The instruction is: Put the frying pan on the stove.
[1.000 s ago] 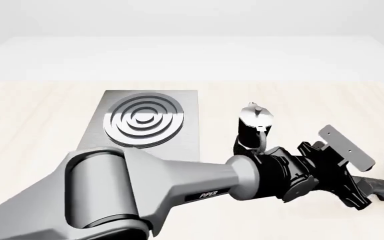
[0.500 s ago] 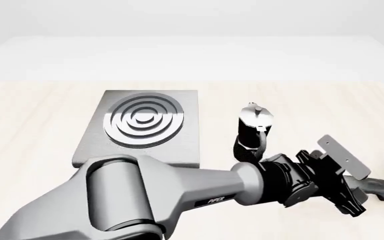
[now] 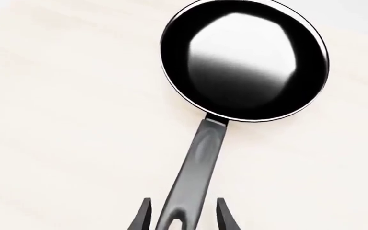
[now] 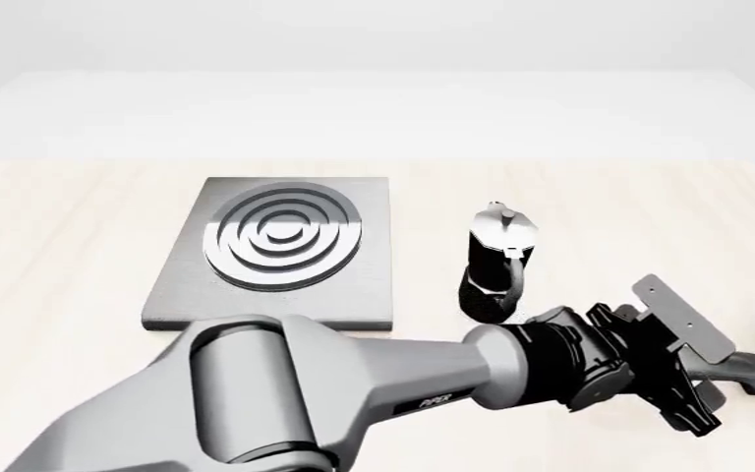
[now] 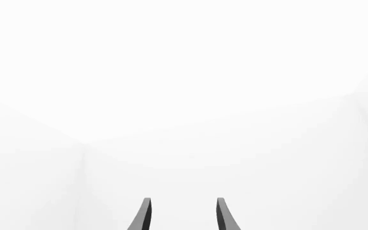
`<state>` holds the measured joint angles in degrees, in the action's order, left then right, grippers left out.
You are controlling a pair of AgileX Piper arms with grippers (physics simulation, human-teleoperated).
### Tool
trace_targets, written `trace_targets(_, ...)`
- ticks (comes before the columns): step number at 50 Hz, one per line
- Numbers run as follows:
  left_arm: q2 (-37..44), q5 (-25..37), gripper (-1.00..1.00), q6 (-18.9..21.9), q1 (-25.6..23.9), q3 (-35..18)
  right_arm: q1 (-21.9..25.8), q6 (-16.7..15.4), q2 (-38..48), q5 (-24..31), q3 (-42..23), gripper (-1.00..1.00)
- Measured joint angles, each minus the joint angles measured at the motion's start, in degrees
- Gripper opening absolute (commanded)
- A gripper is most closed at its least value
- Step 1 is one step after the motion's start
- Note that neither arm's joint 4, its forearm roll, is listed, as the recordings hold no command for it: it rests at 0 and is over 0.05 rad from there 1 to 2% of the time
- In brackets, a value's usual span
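My left arm (image 4: 351, 383) fills the low part of the front view, reaching from 7 o'clock toward 3 o'clock across the pale wood table (image 4: 63, 246). The stove (image 4: 276, 251) lies flat at about 10 o'clock from centre, rings up, nothing on it. The frying pan (image 3: 245, 60) sits on the table at the far 3 o'clock edge of the front view, mostly cut off; only a sliver of the black bowl and the handle show there. It is well apart from the stove, with the moka pot (image 4: 493, 261) standing upright between them.

My left gripper (image 3: 182, 215) is spread, one finger on each side of the pan handle (image 3: 193, 177) near its loop end. Small gaps show on both sides, so I cannot tell any contact; not pinching yet. In the wrist view the pan's long axis runs straight away from my fingers, bowl at the far end, handle end toward me.

Against half a second ago, my left wrist sits slightly lower and further toward 3 o'clock, closer over the handle; pan, stove and pot are unmoved.

My right gripper (image 5: 182, 215) is spread, holding nothing, facing blank white.
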<state>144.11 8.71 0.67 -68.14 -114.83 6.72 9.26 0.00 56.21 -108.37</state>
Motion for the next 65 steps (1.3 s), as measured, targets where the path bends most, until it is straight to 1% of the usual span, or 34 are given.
trace_targets(10, 0.2, 0.8, 1.00, 0.4, 0.1, -0.7, 0.2, -0.1, 0.0, 0.0, 0.0, 1.00)
trace_targets(11, 0.2, 0.8, -1.00, 0.5, 0.1, -0.7, 0.3, -0.1, 0.0, 0.0, 0.0, 1.00)
trace_targets(21, 0.0, 0.3, -1.00, 1.3, -0.4, -0.1, 0.6, -0.3, 0.0, 0.0, 0.0, 1.00)
trace_targets(35, -0.6, -1.1, -1.00, 1.1, -0.3, 1.6, 1.1, -0.6, 0.0, 0.0, 0.0, 1.00)
trace_targets(65, -4.5, -7.1, -1.00, 1.4, -0.7, 8.0, 1.6, -0.9, 0.0, 0.1, 0.0, 1.00)
